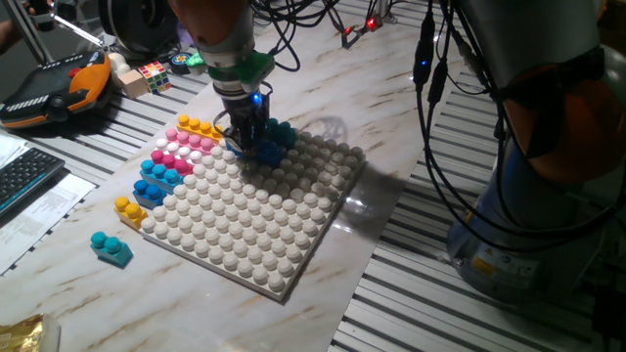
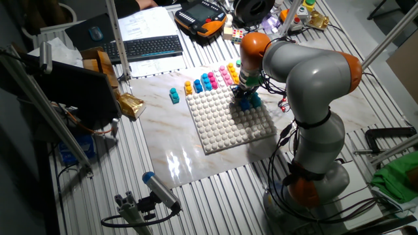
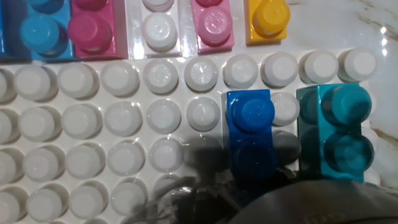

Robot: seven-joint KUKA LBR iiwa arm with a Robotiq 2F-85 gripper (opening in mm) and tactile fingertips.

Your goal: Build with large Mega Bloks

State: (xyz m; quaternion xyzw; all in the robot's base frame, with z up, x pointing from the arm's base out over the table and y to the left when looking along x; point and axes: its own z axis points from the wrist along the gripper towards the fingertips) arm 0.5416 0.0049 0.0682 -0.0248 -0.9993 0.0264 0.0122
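My gripper (image 1: 250, 145) hangs low over the far corner of the white studded baseplate (image 1: 254, 230). Directly under it a blue Mega Blok (image 1: 267, 153) sits on the plate, with a teal one (image 1: 282, 132) beside it. In the hand view the blue brick (image 3: 250, 134) and teal brick (image 3: 336, 134) stand side by side. A dark blurred part of the hand (image 3: 298, 205) covers the blue brick's near end, so the fingers' spread stays unclear. Yellow-orange (image 1: 199, 127), pink (image 1: 176, 152) and blue (image 1: 155, 181) bricks line the plate's left edge.
A loose light blue brick (image 1: 111, 247) lies on the marble table off the plate's left corner. A small puzzle cube (image 1: 153, 74), an orange teach pendant (image 1: 54, 90) and a keyboard (image 1: 24, 176) sit at the back left. Cables hang at the right.
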